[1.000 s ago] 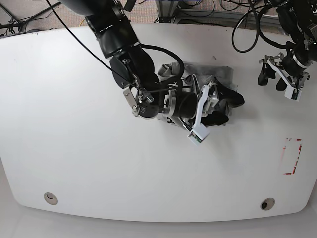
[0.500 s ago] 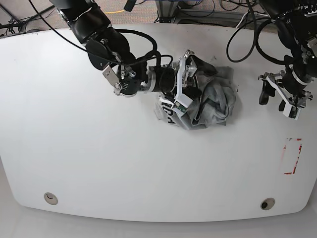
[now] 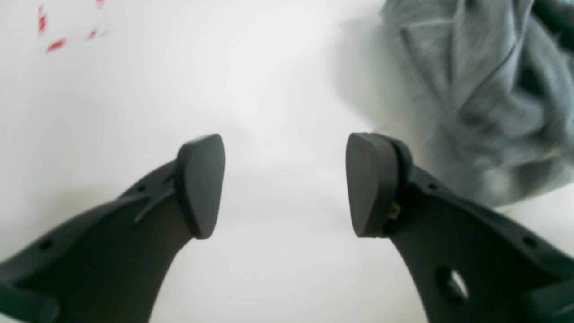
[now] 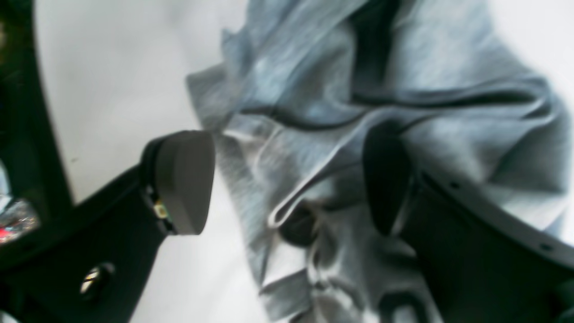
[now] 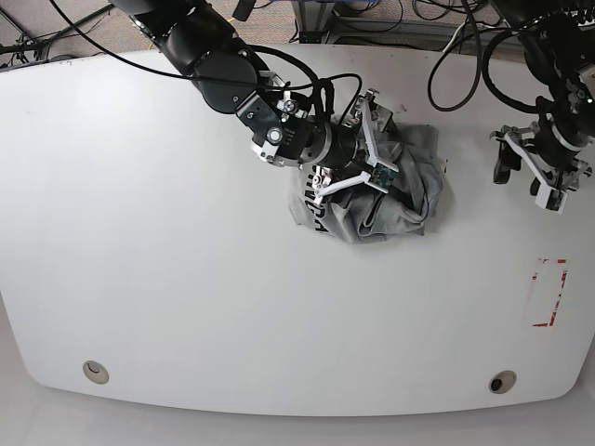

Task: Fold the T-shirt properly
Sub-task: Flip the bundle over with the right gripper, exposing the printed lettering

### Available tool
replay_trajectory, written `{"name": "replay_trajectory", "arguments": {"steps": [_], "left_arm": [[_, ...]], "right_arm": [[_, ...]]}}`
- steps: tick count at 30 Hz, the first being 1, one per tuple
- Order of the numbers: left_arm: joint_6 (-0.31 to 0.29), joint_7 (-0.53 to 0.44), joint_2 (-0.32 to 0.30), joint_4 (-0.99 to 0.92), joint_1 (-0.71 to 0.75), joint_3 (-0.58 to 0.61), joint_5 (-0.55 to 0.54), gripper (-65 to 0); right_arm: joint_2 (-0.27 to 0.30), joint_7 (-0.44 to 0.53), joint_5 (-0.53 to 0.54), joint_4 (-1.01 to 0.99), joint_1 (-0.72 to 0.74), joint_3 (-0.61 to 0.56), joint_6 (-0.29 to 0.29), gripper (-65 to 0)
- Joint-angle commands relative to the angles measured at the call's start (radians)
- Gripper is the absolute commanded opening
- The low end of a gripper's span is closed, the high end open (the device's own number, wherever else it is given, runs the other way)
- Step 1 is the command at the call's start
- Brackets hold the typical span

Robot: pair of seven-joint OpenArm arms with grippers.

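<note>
T-shirt (image 5: pixel 390 190), heather grey and crumpled into a loose heap, sits on the white table (image 5: pixel 167 279) a little toward the far edge, with a strip of black lettering showing at the heap's lower left side. Nothing about it is flat yet, so folding has really not begun; the cloth first needs spreading out.

Over the T-shirt's middle part hangs the right gripper (image 5: pixel 358 153), jaws spread wide with nothing between them. In the right wrist view a rolled hem or seam of the T-shirt (image 4: pixel 314 179) lies in the gap between the two pads, though no pad looks pressed onto cloth. My guess is that it is held there to pick an edge that can be pulled out of the bundle.

Well to the side of the T-shirt, toward the red marks on the table (image 5: pixel 548 293), the left gripper (image 5: pixel 535 172) is also spread apart and empty. Its own camera shows bare table between the pads and the T-shirt (image 3: pixel 484 89) off to one side, untouched. It seems parked clear, leaving the heap to the other arm.
</note>
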Motion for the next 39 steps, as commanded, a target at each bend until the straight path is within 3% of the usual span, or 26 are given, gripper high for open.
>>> {"name": "replay_trajectory", "arguments": {"steps": [1,7,9,17,21,24,29,35,37,39], "left_arm": [[-0.001,-0.02,-0.027,0.017,-0.007,-0.048,0.001,-26.0],[-0.001,-0.02,-0.045,0.017,0.017,-0.141,0.003,-26.0],[-0.001,-0.02,-0.061,0.016,0.017,-0.143,0.003,-26.0],[-0.001,-0.02,-0.082,0.016,0.036,-0.164,0.005,-26.0],[-0.001,-0.02,-0.08,0.016,0.039,-0.166,0.003,-26.0],[-0.001,-0.02,-0.076,0.016,0.057,-0.167,0.003,-26.0],[-0.001,-0.02,-0.074,0.016,0.068,-0.131,0.003,-26.0],[-0.001,-0.02,-0.077,0.016,0.105,-0.141,0.003,-26.0],[-0.001,-0.02,-0.077,0.017,0.106,-0.141,0.001,-26.0],[-0.001,-0.02,-0.077,0.017,0.109,-0.147,0.003,-26.0]], "right_arm": [[-0.047,0.046,-0.057,-0.028,0.022,0.003,-0.001,-19.8],[-0.061,0.122,-0.093,-0.117,0.023,-0.008,-0.003,-56.8],[-0.063,0.122,-0.094,-0.131,0.029,-0.01,-0.007,-65.0],[-0.069,0.075,-0.089,0.082,-0.024,-0.006,-0.009,-65.0],[-0.104,0.061,-0.088,0.099,-0.035,-0.01,-0.001,-65.0],[-0.138,0.066,-0.011,0.125,-0.05,-0.013,0.0,-65.0],[-0.185,0.067,0.104,0.095,-0.009,-0.011,0.04,-65.0],[-0.245,0.083,0.119,-0.037,0.016,-0.013,0.054,-64.8],[-0.25,0.112,0.122,-0.1,0.032,-0.013,0.054,-61.4],[-0.253,0.127,0.124,-0.149,0.032,-0.013,0.054,-53.3]]}}
